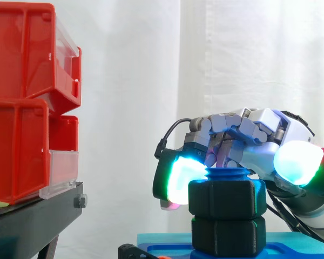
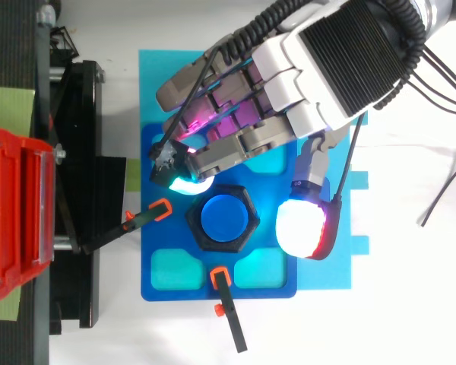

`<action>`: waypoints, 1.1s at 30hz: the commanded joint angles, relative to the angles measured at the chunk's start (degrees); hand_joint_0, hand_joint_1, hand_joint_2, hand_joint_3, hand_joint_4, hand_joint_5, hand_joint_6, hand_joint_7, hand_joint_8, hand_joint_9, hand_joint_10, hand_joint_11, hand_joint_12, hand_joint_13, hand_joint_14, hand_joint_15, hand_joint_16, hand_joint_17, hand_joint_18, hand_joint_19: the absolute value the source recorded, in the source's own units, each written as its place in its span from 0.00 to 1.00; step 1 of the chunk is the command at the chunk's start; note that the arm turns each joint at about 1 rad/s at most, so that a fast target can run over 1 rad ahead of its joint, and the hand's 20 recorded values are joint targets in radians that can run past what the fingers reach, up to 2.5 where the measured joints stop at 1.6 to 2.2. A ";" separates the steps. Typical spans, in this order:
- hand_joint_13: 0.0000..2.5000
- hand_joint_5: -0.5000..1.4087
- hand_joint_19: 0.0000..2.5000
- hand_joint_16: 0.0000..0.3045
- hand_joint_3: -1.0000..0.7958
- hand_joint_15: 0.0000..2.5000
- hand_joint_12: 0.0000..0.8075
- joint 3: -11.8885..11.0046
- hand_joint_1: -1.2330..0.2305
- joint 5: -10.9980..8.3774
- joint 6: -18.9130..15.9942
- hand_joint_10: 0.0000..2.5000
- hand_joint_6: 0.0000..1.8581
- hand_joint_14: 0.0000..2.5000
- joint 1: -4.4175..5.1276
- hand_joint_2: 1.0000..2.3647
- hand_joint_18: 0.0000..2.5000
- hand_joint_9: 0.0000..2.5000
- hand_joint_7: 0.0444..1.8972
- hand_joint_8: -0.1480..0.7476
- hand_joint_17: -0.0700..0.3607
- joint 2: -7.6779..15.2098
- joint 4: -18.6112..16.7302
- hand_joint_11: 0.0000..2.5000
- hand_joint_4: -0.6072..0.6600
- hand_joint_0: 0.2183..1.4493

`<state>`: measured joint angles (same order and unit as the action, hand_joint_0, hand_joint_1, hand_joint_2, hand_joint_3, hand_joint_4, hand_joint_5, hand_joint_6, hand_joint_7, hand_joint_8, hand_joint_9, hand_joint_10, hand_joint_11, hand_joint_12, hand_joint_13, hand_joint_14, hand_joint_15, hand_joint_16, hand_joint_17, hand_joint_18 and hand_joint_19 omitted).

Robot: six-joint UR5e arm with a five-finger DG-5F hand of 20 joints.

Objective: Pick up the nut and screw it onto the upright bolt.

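Hand (image 2: 319, 68) arched over nut (image 1: 227, 198) on bolt (image 2: 228, 217); finger pad (image 2: 184, 185) touching, thumb (image 2: 300, 228) apart.

I find nothing here that I can read: no letters, numbers or signs that I can make out on the red bins (image 1: 21, 65), the black nut (image 1: 227, 197) or the blue plate (image 2: 182, 294).

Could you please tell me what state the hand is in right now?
Hand: at the nut on the bolt; whether it grips the nut cannot be told.
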<state>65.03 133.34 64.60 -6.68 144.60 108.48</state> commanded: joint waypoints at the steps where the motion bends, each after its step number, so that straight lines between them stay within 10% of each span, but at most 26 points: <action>1: 0.49 0.29 0.07 0.03 0.28 0.00 0.13 0.01 0.70 0.07 0.00 0.00 0.38 0.00 -0.09 0.00 0.39 0.67 0.56 0.36 0.21 -0.02 -0.03 0.05 0.55 0.22; 16: 0.50 0.29 0.08 0.03 0.28 0.00 0.13 -0.17 0.70 0.78 -1.14 0.00 0.37 0.00 -0.35 0.00 0.40 0.70 0.57 0.37 0.21 -0.02 -0.73 0.08 0.53 0.22; 20: 0.44 0.29 0.08 0.06 0.28 0.00 0.19 -0.43 0.72 0.78 -1.23 0.00 0.27 0.00 -0.35 0.00 0.34 0.66 0.76 0.45 0.25 0.07 -0.82 0.10 0.60 0.21; 33: 0.37 0.22 0.10 0.08 0.28 0.00 0.24 -1.66 0.72 2.01 -2.37 0.00 0.27 0.00 -0.44 0.00 0.32 0.54 0.47 0.46 0.30 -0.02 -0.82 0.07 0.66 0.20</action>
<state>63.56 135.31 62.26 -7.11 144.59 107.63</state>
